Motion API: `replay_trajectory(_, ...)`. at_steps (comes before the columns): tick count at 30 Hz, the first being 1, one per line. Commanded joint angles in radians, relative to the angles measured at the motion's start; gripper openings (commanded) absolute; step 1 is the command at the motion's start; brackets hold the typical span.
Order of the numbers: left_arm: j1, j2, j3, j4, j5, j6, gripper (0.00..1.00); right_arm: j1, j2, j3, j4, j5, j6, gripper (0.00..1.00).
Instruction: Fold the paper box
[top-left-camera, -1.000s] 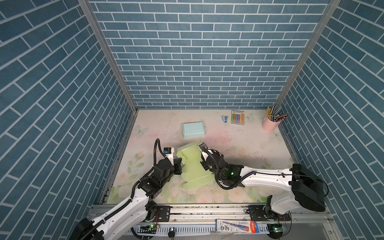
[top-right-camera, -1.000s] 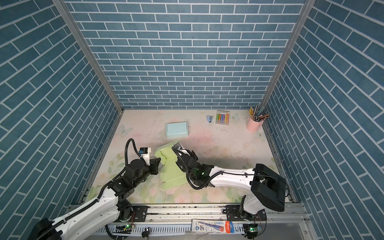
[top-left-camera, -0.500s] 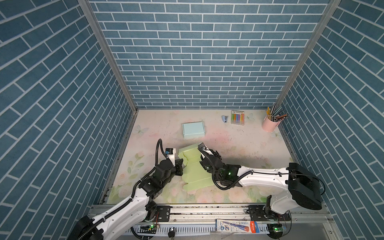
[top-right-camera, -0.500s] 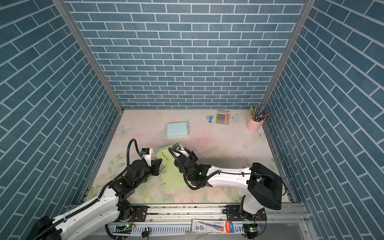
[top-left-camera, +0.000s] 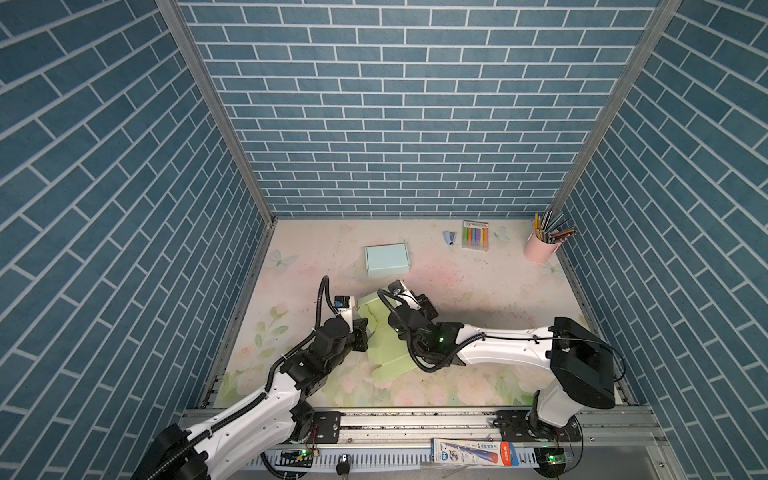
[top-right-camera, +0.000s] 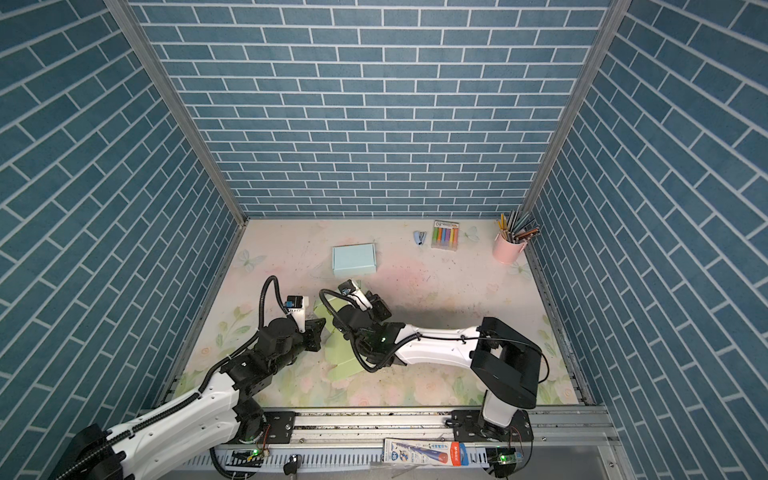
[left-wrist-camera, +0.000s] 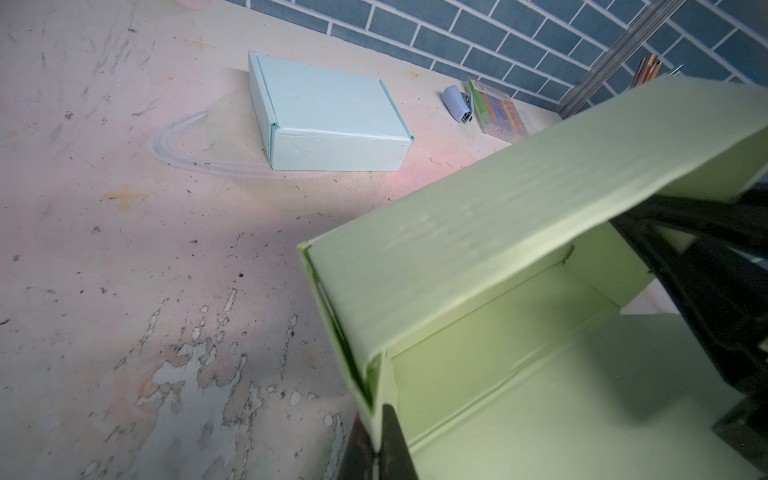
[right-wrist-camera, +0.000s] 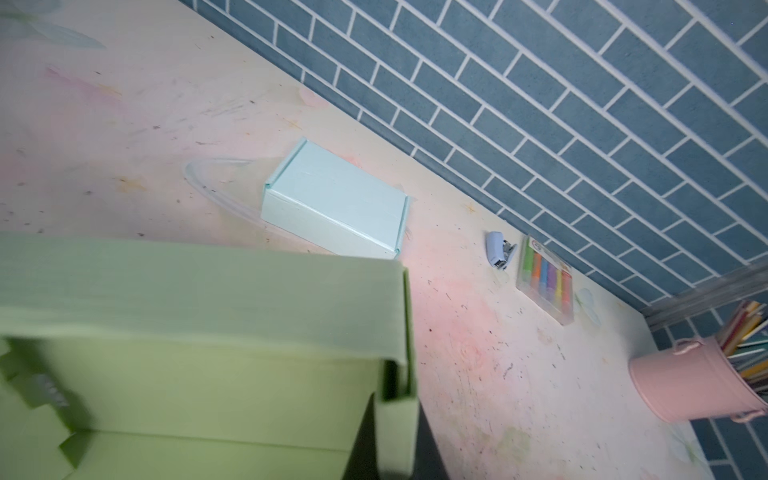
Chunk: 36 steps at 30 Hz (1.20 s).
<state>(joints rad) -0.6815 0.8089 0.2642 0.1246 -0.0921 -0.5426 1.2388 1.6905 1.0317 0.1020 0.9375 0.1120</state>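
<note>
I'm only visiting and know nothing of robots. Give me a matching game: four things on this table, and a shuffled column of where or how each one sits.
1. green paper box
2. light blue box
3. pink cup
4. stapler

A. far right corner
B. fully closed, lying flat
C. lid raised, nearest the front
D. just left of the marker pack

Pairs: 1-C, 2-B, 3-A, 4-D
</note>
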Motion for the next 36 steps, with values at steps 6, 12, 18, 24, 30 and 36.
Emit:
replay_trajectory(6,-0.023,0.016,0.046,0.08,0.002,-0.001,0.0,0.019,0.052,0.017,-0.047,0.045,-0.029,0.17)
replay_trajectory(12,-0.03,0.034,0.053,0.094,0.001,-0.01,0.0,0.012,0.057,0.01,-0.035,0.047,-0.031,0.04)
replay_trajectory(18,-0.033,0.017,0.044,0.084,-0.021,-0.013,0.0,0.013,0.009,-0.024,-0.016,0.031,-0.002,0.01)
replay_trajectory(24,-0.038,0.003,0.017,0.093,-0.065,-0.022,0.0,0.022,-0.093,-0.096,0.049,0.006,0.02,0.15)
replay_trajectory(30,-0.04,0.018,-0.003,0.108,-0.108,-0.017,0.0,0.033,-0.139,-0.131,0.081,-0.021,0.04,0.26)
replay_trajectory(36,-0.039,0.015,-0.023,0.123,-0.136,-0.02,0.0,0.062,-0.227,-0.212,0.145,-0.087,0.064,0.42)
